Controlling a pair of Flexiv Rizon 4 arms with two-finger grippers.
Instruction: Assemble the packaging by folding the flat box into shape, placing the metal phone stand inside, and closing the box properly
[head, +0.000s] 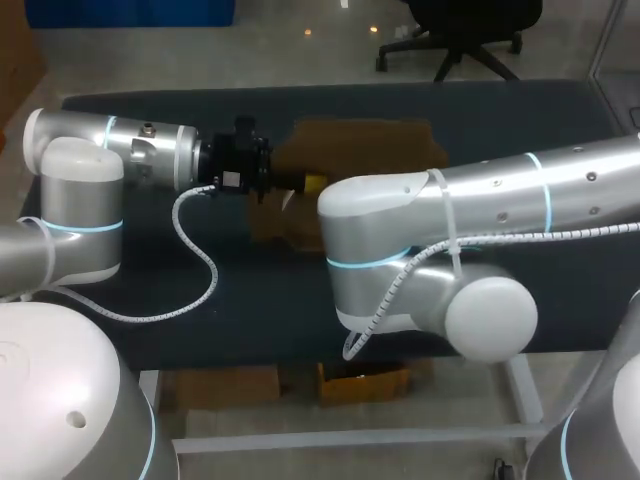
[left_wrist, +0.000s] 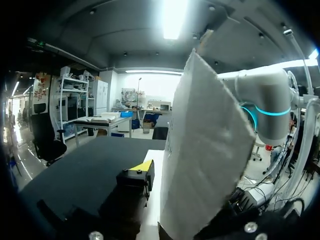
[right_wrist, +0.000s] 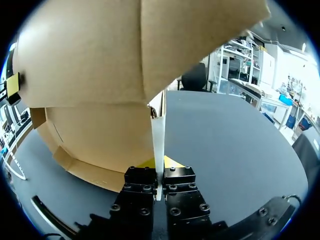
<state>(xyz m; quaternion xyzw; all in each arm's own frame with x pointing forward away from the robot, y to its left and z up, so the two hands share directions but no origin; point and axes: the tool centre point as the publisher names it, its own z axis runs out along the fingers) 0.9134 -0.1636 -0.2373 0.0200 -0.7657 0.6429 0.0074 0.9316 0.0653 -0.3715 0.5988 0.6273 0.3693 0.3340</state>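
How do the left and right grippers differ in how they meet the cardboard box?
The right gripper is shut on a thin edge of the cardboard box; the left gripper sits beside a broad upright panel of it, its grip unclear. The left gripper shows plainly in the head view; the right gripper is hidden there under the right arm. Both are at the same box.

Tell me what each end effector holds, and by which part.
Right end effector: the cardboard box, by a thin flap. Left end effector: against the box's side; hold cannot be told.
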